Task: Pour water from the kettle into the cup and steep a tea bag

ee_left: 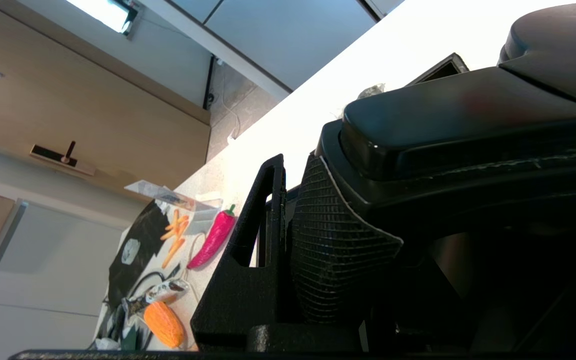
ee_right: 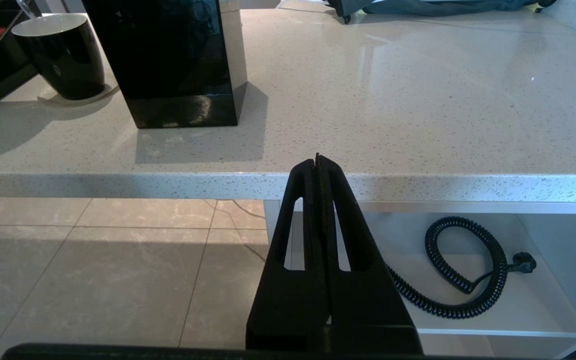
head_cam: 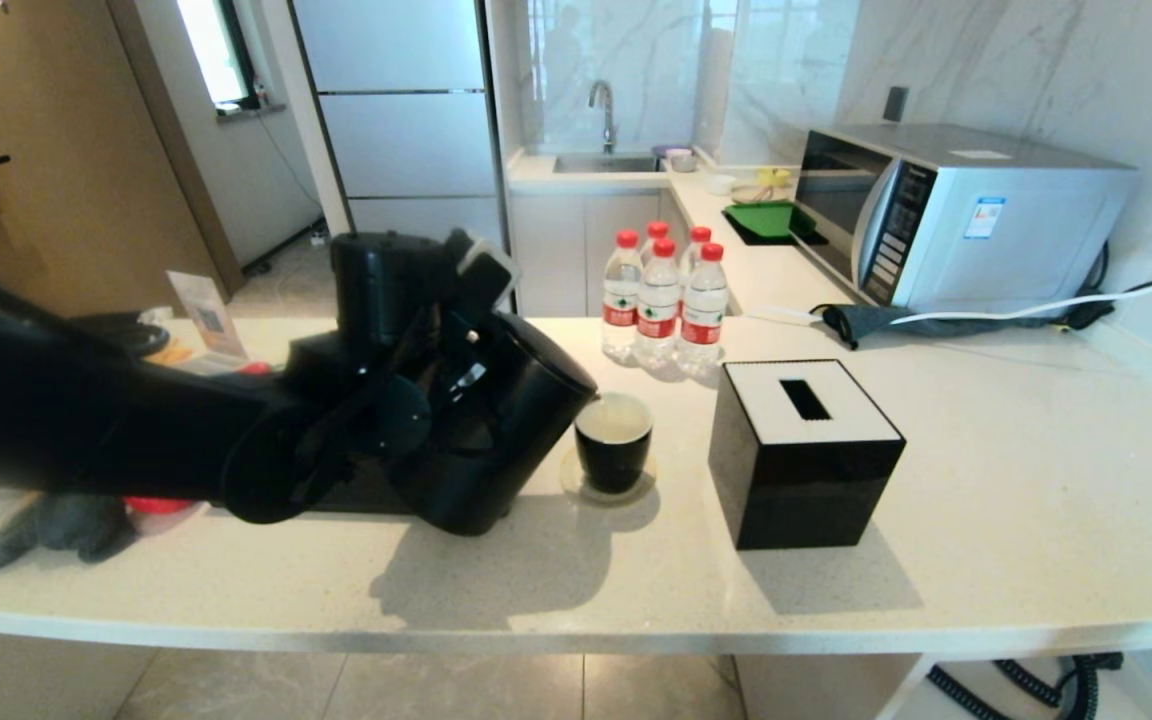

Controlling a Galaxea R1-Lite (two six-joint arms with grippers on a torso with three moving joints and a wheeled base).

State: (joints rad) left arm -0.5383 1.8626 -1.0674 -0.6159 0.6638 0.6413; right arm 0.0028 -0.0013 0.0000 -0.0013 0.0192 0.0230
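My left gripper (ee_left: 368,165) is shut on the loop handle of the black kettle (head_cam: 506,420), and the handle (ee_left: 468,115) fills the left wrist view. The kettle is tilted, its spout end over the near-left rim of the small black cup (head_cam: 613,445). The cup stands on a round coaster and its inside looks pale; I cannot make out a stream of water. That cup (ee_right: 60,55) also shows in the right wrist view. No tea bag is in view. My right gripper (ee_right: 318,160) is shut and empty, just out past the counter's front edge, out of the head view.
A black tissue box (head_cam: 801,450) stands just right of the cup. Red-capped bottles (head_cam: 661,300) stand behind it and a microwave (head_cam: 946,215) at the back right. A grey cloth (head_cam: 36,530) lies at the left. A coiled cable (ee_right: 468,270) lies under the counter.
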